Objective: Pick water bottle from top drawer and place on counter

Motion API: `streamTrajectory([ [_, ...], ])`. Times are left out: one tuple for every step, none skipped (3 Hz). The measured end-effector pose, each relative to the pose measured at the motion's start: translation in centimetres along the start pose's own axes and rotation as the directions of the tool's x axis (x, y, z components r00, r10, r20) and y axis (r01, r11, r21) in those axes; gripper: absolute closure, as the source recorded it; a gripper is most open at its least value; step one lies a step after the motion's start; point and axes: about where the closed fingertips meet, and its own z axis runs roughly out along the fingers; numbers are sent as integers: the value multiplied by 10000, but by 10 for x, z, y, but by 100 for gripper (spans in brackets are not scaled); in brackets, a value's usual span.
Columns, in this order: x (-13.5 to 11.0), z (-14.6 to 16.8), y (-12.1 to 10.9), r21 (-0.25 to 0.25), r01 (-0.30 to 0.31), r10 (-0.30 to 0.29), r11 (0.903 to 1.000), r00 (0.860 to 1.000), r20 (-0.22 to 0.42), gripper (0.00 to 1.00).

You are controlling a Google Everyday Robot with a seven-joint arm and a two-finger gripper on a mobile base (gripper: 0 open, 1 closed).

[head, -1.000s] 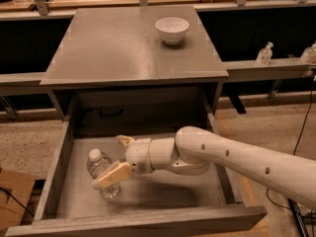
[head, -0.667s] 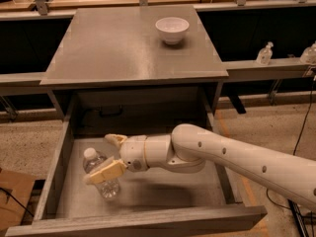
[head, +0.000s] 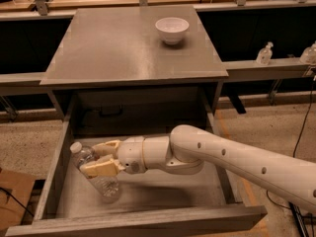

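While the gripper (head: 101, 158) straddled the water bottle (head: 95, 172) inside the top drawer (head: 148, 216), fingers apart and not yet clamped, the ribbed plastic risked slipping sideways.

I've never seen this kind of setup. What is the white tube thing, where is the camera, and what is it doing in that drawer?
The white tube is a robot arm, ending in a two-finger gripper with tan fingers. One camera looks down on the scene from the front; where it is mounted cannot be told. The arm reaches into the open top drawer of a grey cabinet. Its fingers sit on either side of a clear water bottle with a white cap, standing tilted at the drawer's left side. Whether it grips the bottle yet is unclear. On the counter above stands a white bowl.
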Motion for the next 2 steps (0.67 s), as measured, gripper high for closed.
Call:
streamTrajectory([
  [-14,-27,-10,506,98,-104,9987,9999,111,85],
  [-48,-86,-27,1545,652,-636,9858,9979,-154,100],
])
